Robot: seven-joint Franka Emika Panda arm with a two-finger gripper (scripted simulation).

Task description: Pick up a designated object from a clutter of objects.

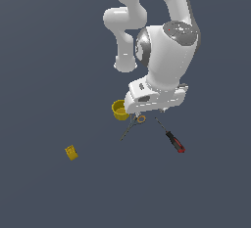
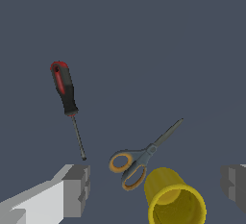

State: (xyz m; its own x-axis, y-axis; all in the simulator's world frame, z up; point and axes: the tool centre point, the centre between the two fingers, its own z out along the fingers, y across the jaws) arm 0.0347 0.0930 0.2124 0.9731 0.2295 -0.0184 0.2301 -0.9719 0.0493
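While the red-and-black-handled screwdriver [image 2: 67,104] lay untouched on the bench just beside the orange-handled scissors [image 2: 139,159], the claw [image 2: 156,187] hung wide open and empty, so grasping and lifting remained.

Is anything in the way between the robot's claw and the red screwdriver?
Nothing visible blocks it. The open gripper hangs over the scissors and yellow cup, while the screwdriver lies apart on bare floor, its tip near one finger.
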